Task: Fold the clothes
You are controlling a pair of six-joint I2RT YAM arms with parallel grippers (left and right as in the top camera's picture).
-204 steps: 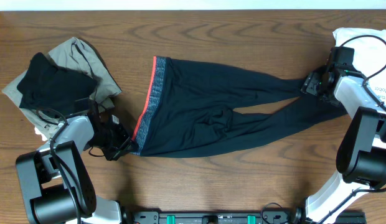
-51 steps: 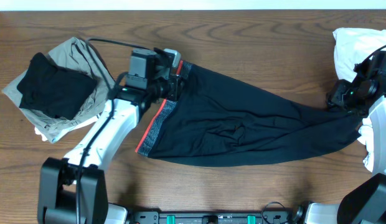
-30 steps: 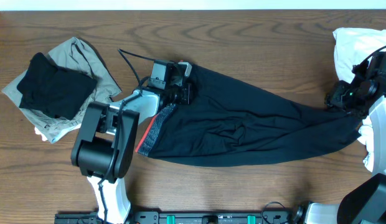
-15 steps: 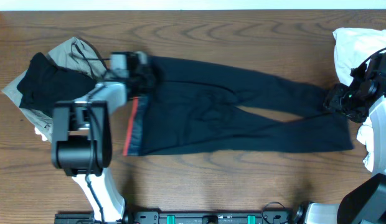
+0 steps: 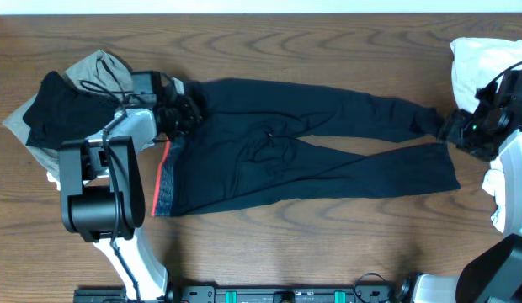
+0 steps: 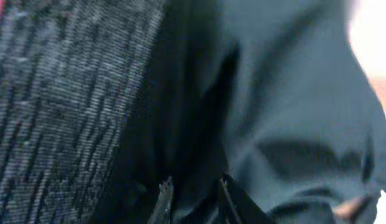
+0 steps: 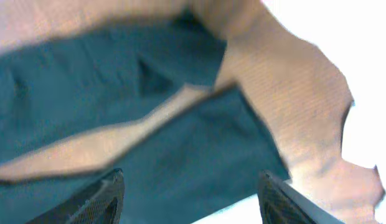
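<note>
Both reach outward: left pincer (image 5: 183,111) part open on the clothes (image 5: 311,160), right pincer (image 5: 450,131) splayed above.

The overhead camera looks straight down on the whole table (image 5: 328,244), with the arm bases at its near edge and the clothes (image 5: 311,160) seen end to end. The left wrist camera sits very close to the cloth. The grey waistband (image 6: 56,112) fills its left half, and the left fingers (image 6: 163,190) show at the bottom. The right wrist camera looks down from higher at the leg ends by the table's right edge, with the right fingers (image 7: 99,196) low in view and the white garment (image 7: 367,62) alongside. The overhead view contains both patches.
</note>
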